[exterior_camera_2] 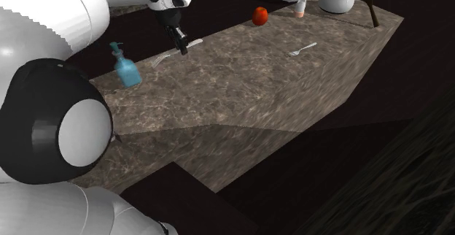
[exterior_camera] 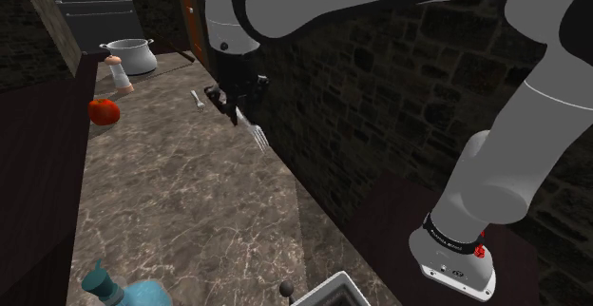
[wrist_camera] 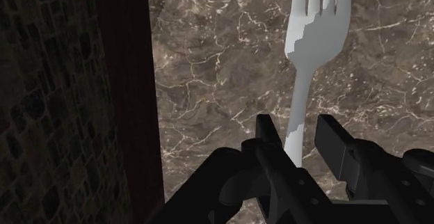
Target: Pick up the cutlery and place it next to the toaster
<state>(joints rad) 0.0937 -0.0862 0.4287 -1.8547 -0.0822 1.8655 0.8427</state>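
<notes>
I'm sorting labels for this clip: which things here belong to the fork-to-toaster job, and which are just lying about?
Belongs to the job:
gripper
fork at the gripper
white toaster

Just lying about:
second fork
pot
shaker
red fruit
blue bottle

A brown marbled bench (exterior_camera: 181, 200) carries a grey pot (exterior_camera: 130, 55) at its far end. A white shaker (exterior_camera: 119, 73) stands just beside the pot, with a red tomato (exterior_camera: 104, 110) near it. A blue pump bottle (exterior_camera_2: 125, 67) stands well apart from them.
</notes>
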